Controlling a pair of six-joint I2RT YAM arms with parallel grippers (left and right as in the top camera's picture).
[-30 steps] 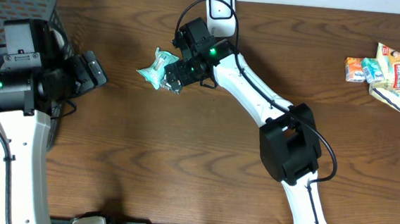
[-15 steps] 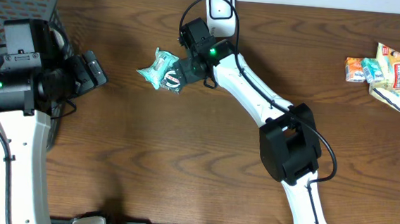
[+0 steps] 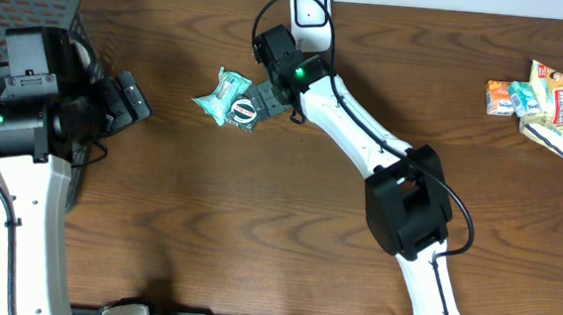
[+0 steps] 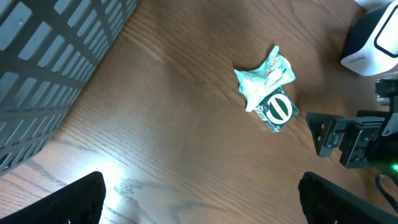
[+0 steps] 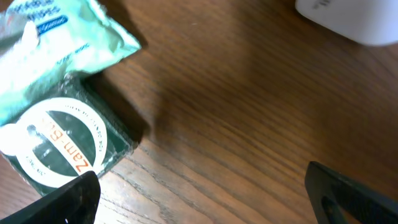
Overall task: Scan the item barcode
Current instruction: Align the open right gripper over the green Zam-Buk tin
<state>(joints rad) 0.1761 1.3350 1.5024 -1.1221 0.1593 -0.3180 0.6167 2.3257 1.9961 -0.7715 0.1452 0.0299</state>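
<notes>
Items (image 3: 224,96) lying free on the wooden table (image 3: 257,225), both grippers spread and empty.
A crumpled pale green packet and a separate dark green box with a round white "Zam-Buk" label are being shown flat, just beside the right gripper (image 3: 255,104), left of the white scanner (image 3: 310,9); the left gripper (image 3: 126,102) is being held wide, well apart.
</notes>
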